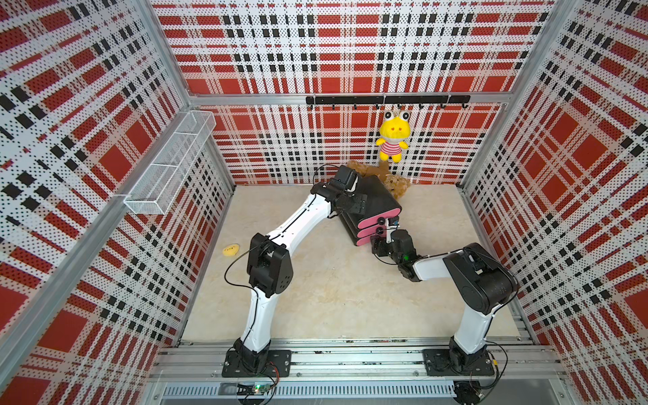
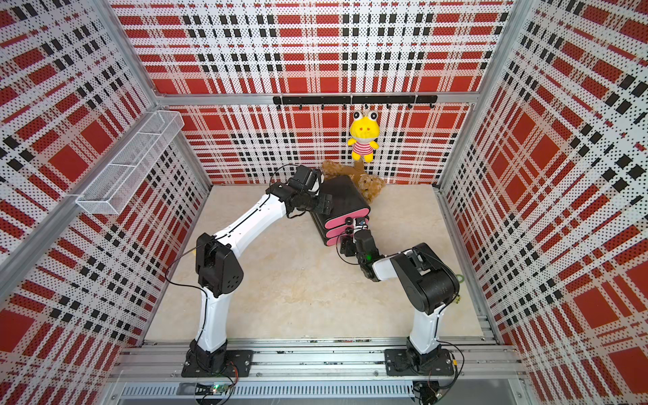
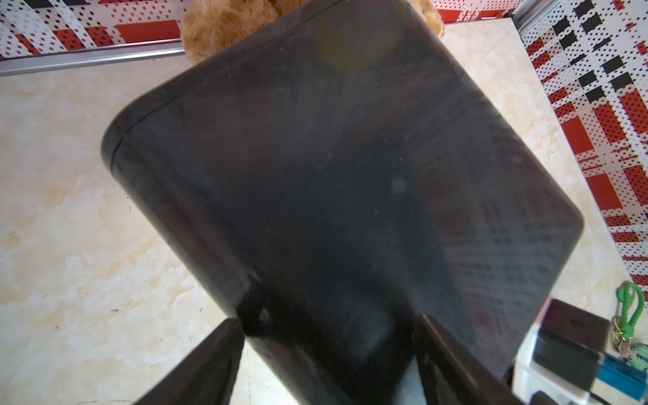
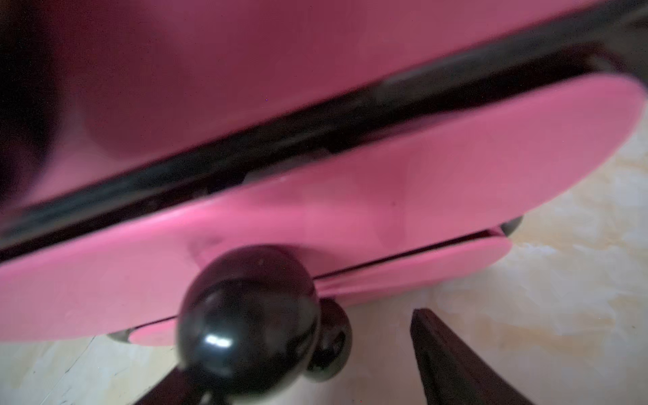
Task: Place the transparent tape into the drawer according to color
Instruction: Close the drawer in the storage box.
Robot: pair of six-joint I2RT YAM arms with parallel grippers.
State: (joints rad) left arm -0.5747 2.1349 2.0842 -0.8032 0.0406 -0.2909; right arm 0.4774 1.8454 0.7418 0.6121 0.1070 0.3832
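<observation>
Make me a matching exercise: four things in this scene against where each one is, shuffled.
1 frog plush
2 teddy bear
3 yellow flat toy
4 wire basket

A mounted on the left wall
B behind the black cabinet
C hanging from the hook rail
D lying on the tabletop

Pairs: 1-C, 2-B, 3-D, 4-A.

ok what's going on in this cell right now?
The left gripper sits open over the top of the black cabinet, apparently steadying it. The right gripper is at the knob of the bottom drawer, fingers open either side, not gripping it. All three pink drawers look shut. No tape in view. A yellow toy lies on the table.
</observation>
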